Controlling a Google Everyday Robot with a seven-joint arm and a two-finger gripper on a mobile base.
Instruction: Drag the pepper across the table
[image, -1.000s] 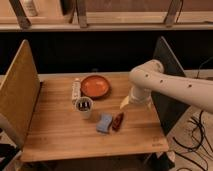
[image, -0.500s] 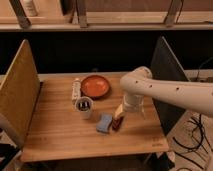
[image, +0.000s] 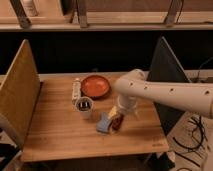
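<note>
**Operator:** Where is the pepper?

**Spotter:** Your pepper (image: 117, 124) lies on the wood near the front of the table (image: 55, 132), toward the right in the camera view. It is right beside the blue sponge (image: 103, 123). The two look to be touching, though I can't be sure.

**Operator:** And my gripper?

**Spotter:** Your gripper (image: 119, 115) hangs down from the white arm (image: 165, 92), just over the pepper's far end. It is open, not clenched or grasping the pepper. I can't say whether it touches the pepper.

**Operator:** Why come at it from above?

**Spotter:** My guess is that a drag needs downward pressure. You want the gripper planted on or against the pepper, sliding it along the planks, not lifting it.

**Operator:** What's around it?

**Spotter:** The sponge sits to the pepper's left in the view, with a white cup (image: 84, 106) beyond it. The orange bowl (image: 95, 86) and a white tube (image: 76, 90) lie toward the back. A yellowish board (image: 20, 87) walls the left edge and a dark panel (image: 167, 70) walls the right. You'd likely do best pulling away from the sponge, so it doesn't ride along.

**Operator:** Any risk?

**Spotter:** The pepper is small and rounded. I'd expect it to roll out from under you if you press off-centre.
</note>
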